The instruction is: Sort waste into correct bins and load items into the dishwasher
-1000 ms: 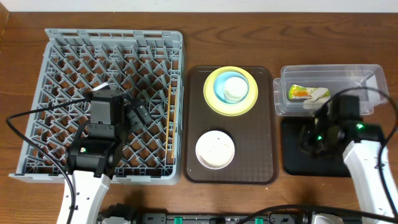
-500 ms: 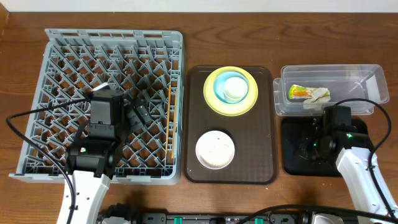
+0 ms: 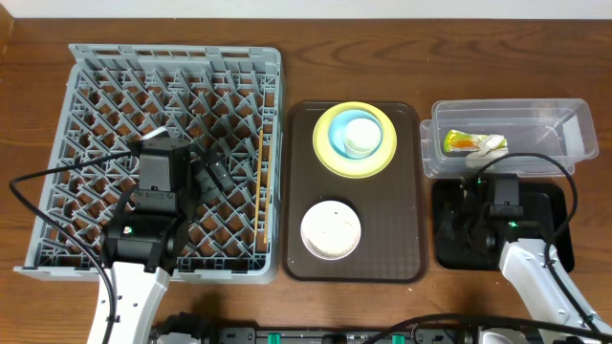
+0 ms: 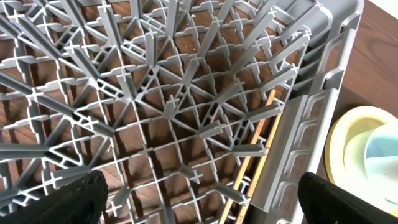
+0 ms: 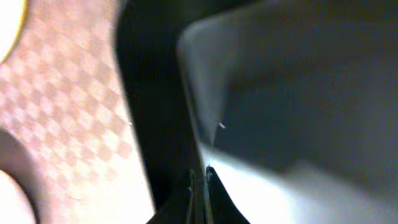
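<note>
Now left end effector (image 4: 202, 200) gapes over grey rack (image 4: 314, 118); right end effector (image 5: 200, 182) sits closed over black tray (image 3: 448, 251).

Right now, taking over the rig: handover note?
Left gripper: open, holding nothing, hovering over the dish rack.
Right gripper: shut, low over the black tray; nothing seen in it.
Done: chopsticks lie along the rack's right edge; snack wrapper and paper scrap are in the clear tub.
Left: yellow plate, blue bowl and white cup, stacked, plus the white bowl, all on the brown tray.
</note>
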### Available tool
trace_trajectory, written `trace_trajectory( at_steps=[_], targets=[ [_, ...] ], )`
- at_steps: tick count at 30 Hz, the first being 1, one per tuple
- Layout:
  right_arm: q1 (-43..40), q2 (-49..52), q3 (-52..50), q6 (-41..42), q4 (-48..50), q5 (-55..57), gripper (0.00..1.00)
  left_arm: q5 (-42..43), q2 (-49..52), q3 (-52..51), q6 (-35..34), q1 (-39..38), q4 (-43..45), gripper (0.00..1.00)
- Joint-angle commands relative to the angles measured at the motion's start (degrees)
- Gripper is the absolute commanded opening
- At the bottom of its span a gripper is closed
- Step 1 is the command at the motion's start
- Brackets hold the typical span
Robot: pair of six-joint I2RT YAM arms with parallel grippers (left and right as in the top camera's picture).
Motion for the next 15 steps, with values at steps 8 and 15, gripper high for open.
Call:
trace_trajectory(
  at_steps=[8, 15],
  targets=[
    [1.7, -0.2, -0.2, -7.8, 0.1, -2.6, 0.07, -0.3, 0.1, -0.2, -0.5, 0.2, 0.0, 0.99],
    [1.6, -0.9, 3.4, -12.7, -5.3, 1.5, 0.10, -0.3, 0.1, -0.2, -0.5, 0.2, 0.0, 0.99]
  ],
)
